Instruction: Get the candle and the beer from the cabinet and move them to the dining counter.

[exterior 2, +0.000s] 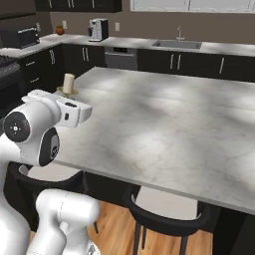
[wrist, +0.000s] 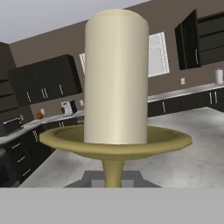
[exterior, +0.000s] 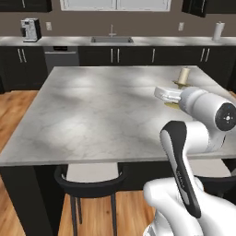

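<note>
The candle (exterior: 184, 74) stands upright on the right-hand side of the big marble island (exterior: 92, 110), towards its far edge. The cream stub rises out of a brass dish, with a thin stem below it. The gripper (wrist: 113, 178) comes in at that stem from the near side. Its jaws are drawn in as tight as they go and look to be pinched on the stem just under the dish. I take it to be holding the candle by the stem, though the fingers themselves are tucked behind the white hand in the two base views.

A sliver of yellow brass shows below the hand, down at the marble. I can't tell whether the base is resting on the top or hanging just above it.

The long axis of the candle runs straight up and down, while the hand reaches in roughly level, pointing away towards the far wall with the sink. So the stem lies directly ahead of the fingers, crosswise to them. I'd judge that letting go means spreading the jaws sideways and drawing the hand straight back towards the near right. Any lift or twist could catch the dish and tip the candle. I can't spot the beer bottle anywhere on the island.
</note>
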Motion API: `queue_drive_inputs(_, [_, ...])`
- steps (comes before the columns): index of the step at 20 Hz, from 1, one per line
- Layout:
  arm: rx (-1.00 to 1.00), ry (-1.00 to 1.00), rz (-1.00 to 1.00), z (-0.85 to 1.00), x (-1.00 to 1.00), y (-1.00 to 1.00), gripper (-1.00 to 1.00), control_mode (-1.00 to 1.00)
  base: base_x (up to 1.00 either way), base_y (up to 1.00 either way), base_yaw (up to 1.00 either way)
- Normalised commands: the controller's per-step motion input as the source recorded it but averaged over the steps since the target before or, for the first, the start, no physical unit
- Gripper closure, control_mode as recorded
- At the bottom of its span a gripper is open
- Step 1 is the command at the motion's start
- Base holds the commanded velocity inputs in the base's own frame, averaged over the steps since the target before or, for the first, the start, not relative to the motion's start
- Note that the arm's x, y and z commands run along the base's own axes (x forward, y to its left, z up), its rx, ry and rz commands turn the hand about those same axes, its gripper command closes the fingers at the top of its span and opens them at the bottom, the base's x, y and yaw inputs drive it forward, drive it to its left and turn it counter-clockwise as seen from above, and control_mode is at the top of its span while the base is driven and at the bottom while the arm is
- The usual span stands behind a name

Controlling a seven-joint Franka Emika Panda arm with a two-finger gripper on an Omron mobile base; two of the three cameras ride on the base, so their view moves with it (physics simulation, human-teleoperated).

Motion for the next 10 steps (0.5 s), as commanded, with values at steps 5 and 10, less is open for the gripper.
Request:
queue_drive_inputs(5, [0.0, 0.0, 0.0, 0.0, 0.0, 0.0, 1.0, 1.0, 0.54, 0.11, -0.1])
queue_drive_inputs(10, [0.0, 0.0, 0.0, 0.0, 0.0, 0.0, 1.0, 1.0, 0.34, 0.08, 0.0])
